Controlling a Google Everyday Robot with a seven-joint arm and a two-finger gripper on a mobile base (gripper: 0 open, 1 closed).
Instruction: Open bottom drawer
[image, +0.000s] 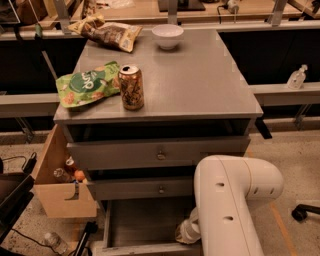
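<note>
The grey cabinet (165, 85) has three drawers. The bottom drawer (142, 222) is pulled out toward me, its empty grey inside showing, and its front edge (145, 248) lies at the bottom of the view. Its knob is hidden. My white arm (230, 200) reaches down at the lower right. My gripper (187, 233) is at the arm's lower end, over the right side of the open drawer near its front, and is mostly hidden by the arm. The middle drawer (150, 189) and the top drawer (160, 154) stand slightly out.
On the cabinet top are a soda can (131, 87), a green snack bag (87, 90), a brown chip bag (112, 34) and a white bowl (167, 36). A cardboard box (57, 190) with bottles stands to the cabinet's left. A plastic bottle (54, 242) lies on the floor.
</note>
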